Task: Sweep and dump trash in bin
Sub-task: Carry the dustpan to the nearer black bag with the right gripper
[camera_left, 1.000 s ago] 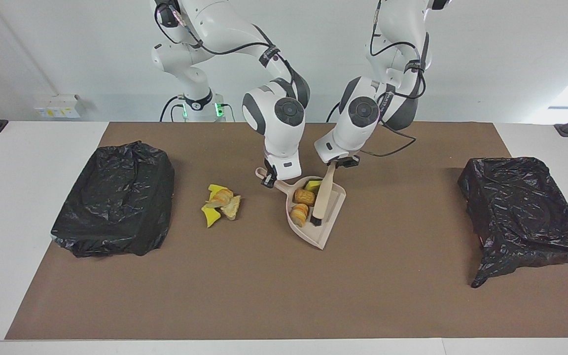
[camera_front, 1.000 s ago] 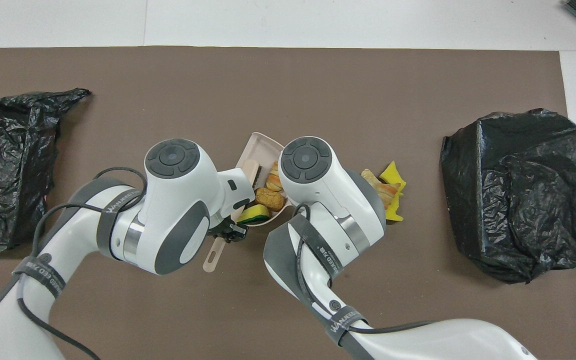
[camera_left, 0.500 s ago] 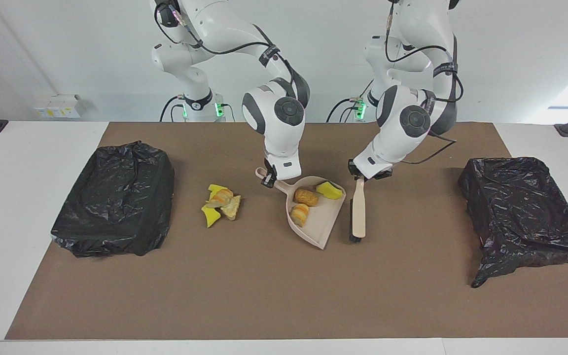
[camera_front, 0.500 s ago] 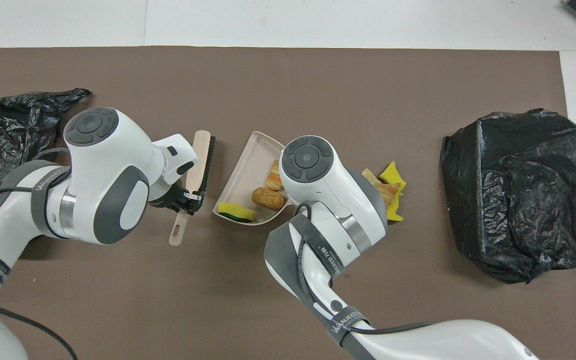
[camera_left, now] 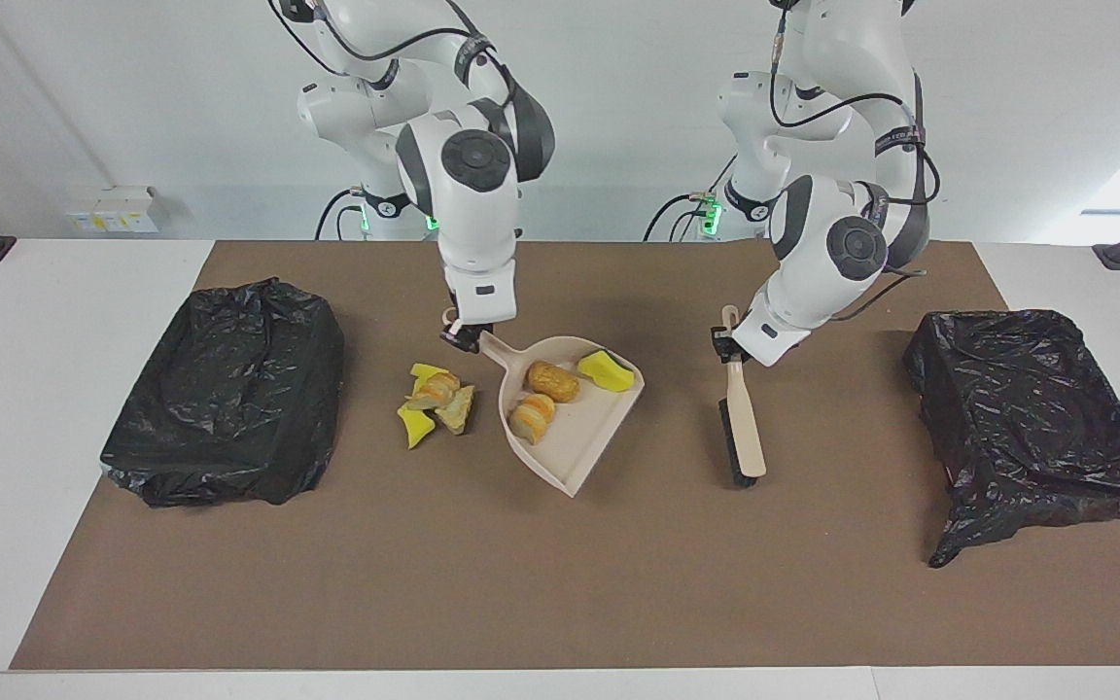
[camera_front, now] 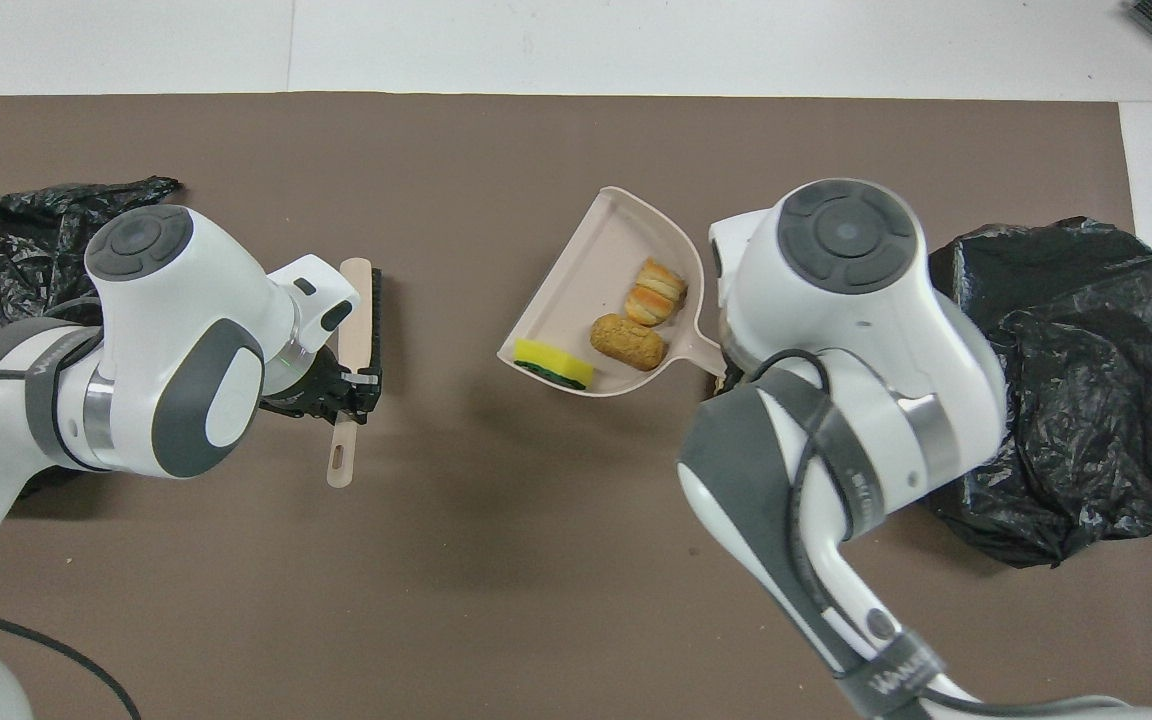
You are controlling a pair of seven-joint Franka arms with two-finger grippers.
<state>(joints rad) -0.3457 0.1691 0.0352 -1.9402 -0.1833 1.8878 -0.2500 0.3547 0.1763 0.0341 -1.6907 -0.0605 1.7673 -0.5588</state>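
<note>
Gripping the handle of a beige dustpan (camera_left: 570, 428), the right gripper (camera_left: 463, 337) has its fingers closed tight on it and holds the pan raised and tilted over the brown mat (camera_left: 560, 564). Three pieces of trash ride in the dustpan: a yellow sponge piece with a green face (camera_left: 607, 370), a brown bread-like lump (camera_left: 552, 381), and a paler ridged lump (camera_left: 532, 415). Just beside the dustpan, toward the right arm's end of the table, a small pile of trash (camera_left: 435, 401) lies on the mat: yellow sponge scraps mixed with tan lumps. In the overhead view the right arm hides this pile.

Toward the left arm's end from the dustpan, and apart from it, the left gripper (camera_left: 727, 344) is clamped shut on the handle of a beige brush (camera_left: 744, 433), whose dark bristles are low at the mat; whether they touch it cannot be told.

Well out from the dustpan, at each end of the mat, sits a bin lined with black plastic: one at the right arm's end (camera_left: 227, 389), the other at the left arm's end (camera_left: 1032, 418).
</note>
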